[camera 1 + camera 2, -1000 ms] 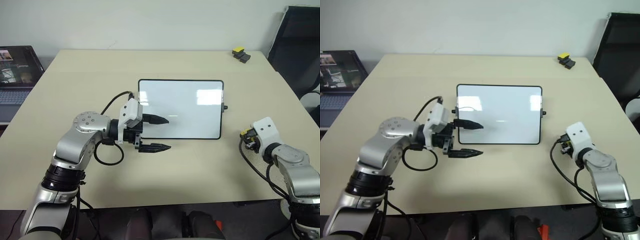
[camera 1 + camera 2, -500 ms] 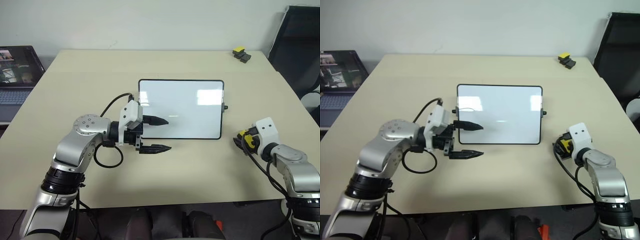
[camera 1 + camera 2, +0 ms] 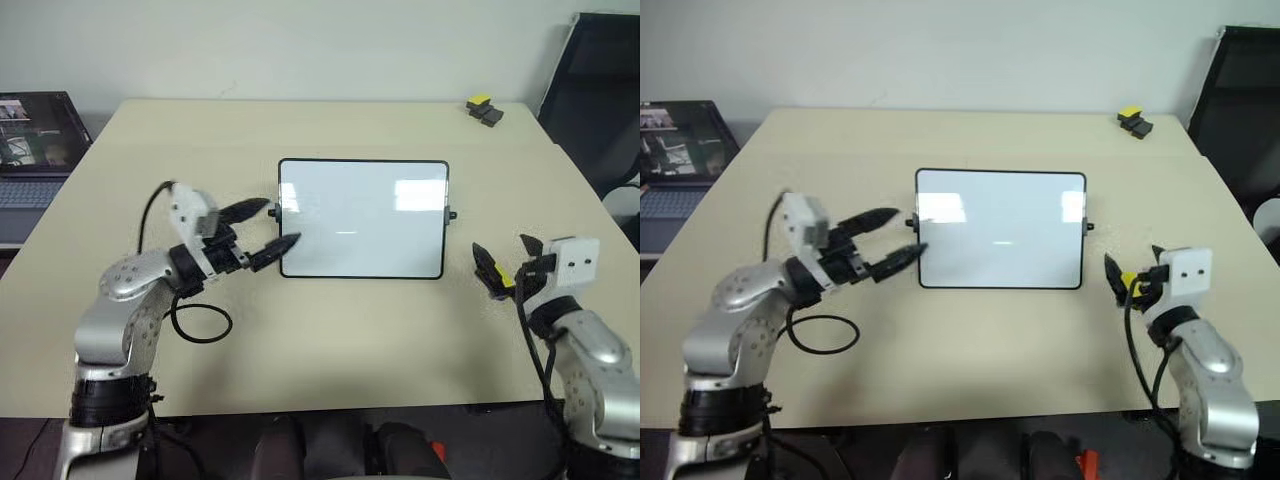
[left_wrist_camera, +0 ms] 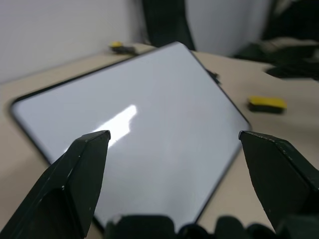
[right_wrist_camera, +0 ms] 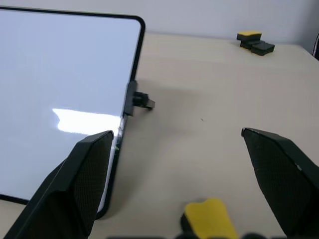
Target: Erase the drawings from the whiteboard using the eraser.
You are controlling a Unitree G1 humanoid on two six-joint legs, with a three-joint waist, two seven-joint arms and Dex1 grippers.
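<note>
The eraser (image 5: 209,218) lies on the surface just under the right tool (image 3: 510,262). Both tools are wide apart — the left tool (image 3: 262,228) could bump the whiteboard (image 3: 362,217).

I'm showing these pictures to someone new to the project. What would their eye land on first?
Most striking is the whiteboard propped at a tilt mid-table, glossy and wiped clean. Both grippers flank it with fingers spread wide: the left gripper at its left edge, the right gripper off to its right. The yellow eraser lies on the table just below the right gripper, released.
</note>
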